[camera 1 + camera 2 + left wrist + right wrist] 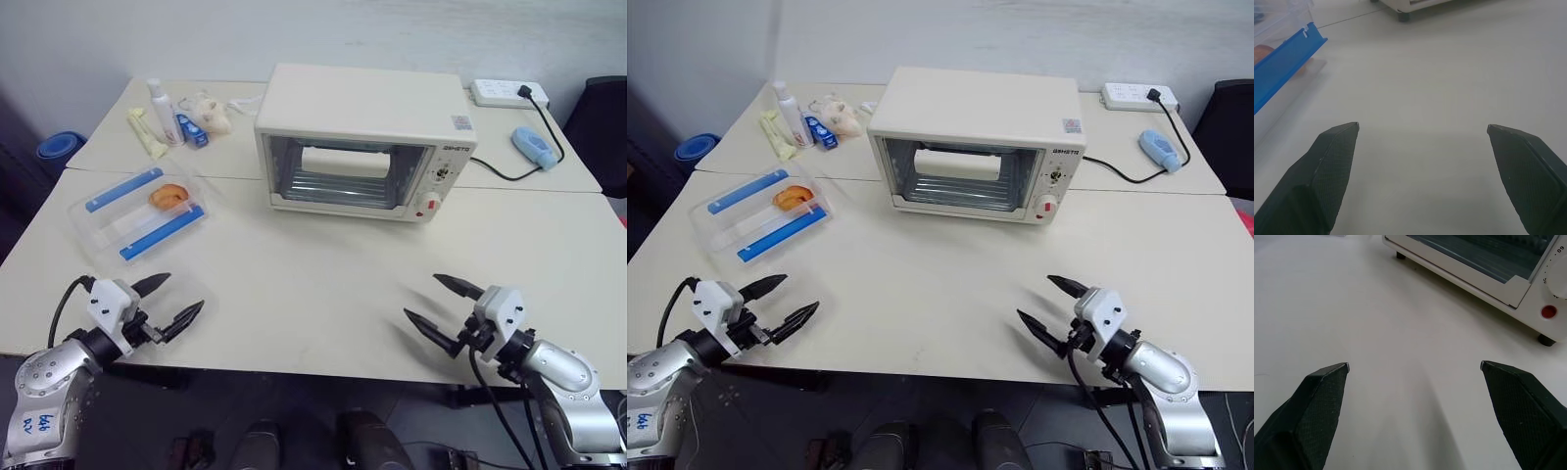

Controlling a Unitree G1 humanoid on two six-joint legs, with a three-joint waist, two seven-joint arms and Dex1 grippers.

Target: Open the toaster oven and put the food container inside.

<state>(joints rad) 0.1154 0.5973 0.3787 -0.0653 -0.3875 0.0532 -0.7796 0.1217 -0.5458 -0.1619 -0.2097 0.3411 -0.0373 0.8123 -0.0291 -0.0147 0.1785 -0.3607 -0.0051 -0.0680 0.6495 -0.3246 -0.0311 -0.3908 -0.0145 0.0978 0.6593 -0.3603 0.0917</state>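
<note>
Nothing of the task is seen done yet. The toaster oven [364, 143] is set toward the far edge of the tabletop [323, 284], glass door shut, white handle untouched. The food container [138, 214] is laid near the left edge, well apart from the oven, orange food inside. Left gripper [168, 302] and right gripper [437, 302] are held over the near edge, jaws spread wide, nothing gripped. Door opening and container transfer are both judged outstanding

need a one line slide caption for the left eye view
Both open grippers, left gripper and right gripper, hover over the table before the closed toaster oven and food container.
</note>
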